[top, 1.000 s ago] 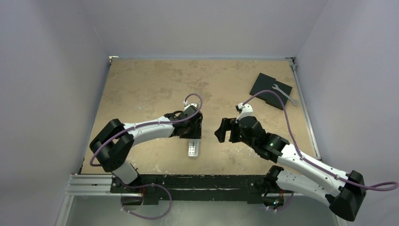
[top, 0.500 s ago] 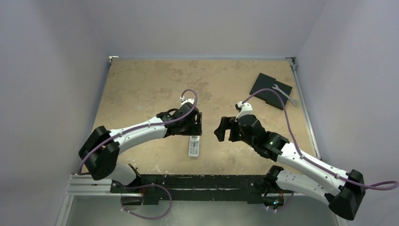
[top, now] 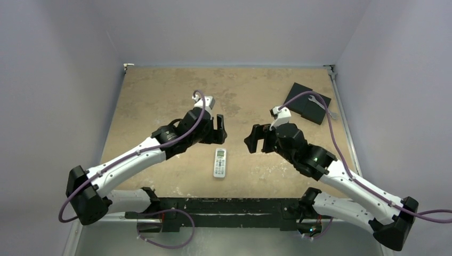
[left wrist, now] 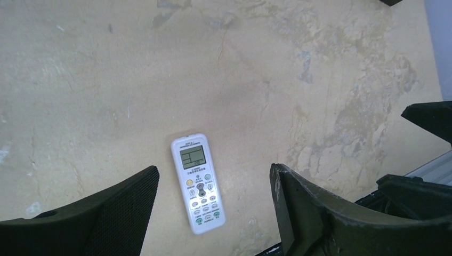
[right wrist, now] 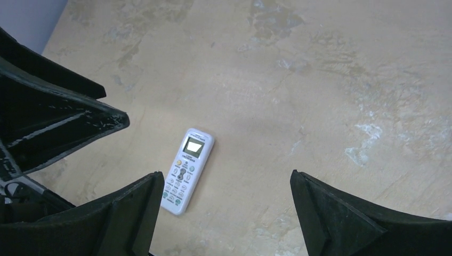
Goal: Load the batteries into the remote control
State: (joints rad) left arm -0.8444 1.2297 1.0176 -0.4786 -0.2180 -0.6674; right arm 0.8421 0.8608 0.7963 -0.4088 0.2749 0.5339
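**Item 1: small white oblong plastic remote control** (top: 219, 162). Lies flat and face up on the tan mottled table top (top: 160, 96), towards its near edge, long axis running near to far, with the pale green screen at the far end. Nothing touches it. The top view gives only its outline and a hint of the screen. Both wrist views show the screen, the rows of small buttons and the printed lettering.

**Item 2: left gripper** (top: 217, 130). Black, two-fingered, raised off the table just beyond the remote and slightly to its left. The jaws stand wide apart with nothing between them. The left wrist view shows this plainly, with the remote seen on the table through the gap. The top view does not show the gap clearly.

**Item 3: right gripper** (top: 257, 140). Black, two-fingered, raised to the right of the remote and apart from it. Its wrist view shows the jaws spread fully and empty, with the remote low and to the left.

**Item 4: black flat square pad** (top: 306, 103). Sits at the far right corner of the table, well apart from both arms.

**Item 5: silver open-ended wrench** (top: 322, 106). Lies across the pad's right edge and is identifiable in the top view only.
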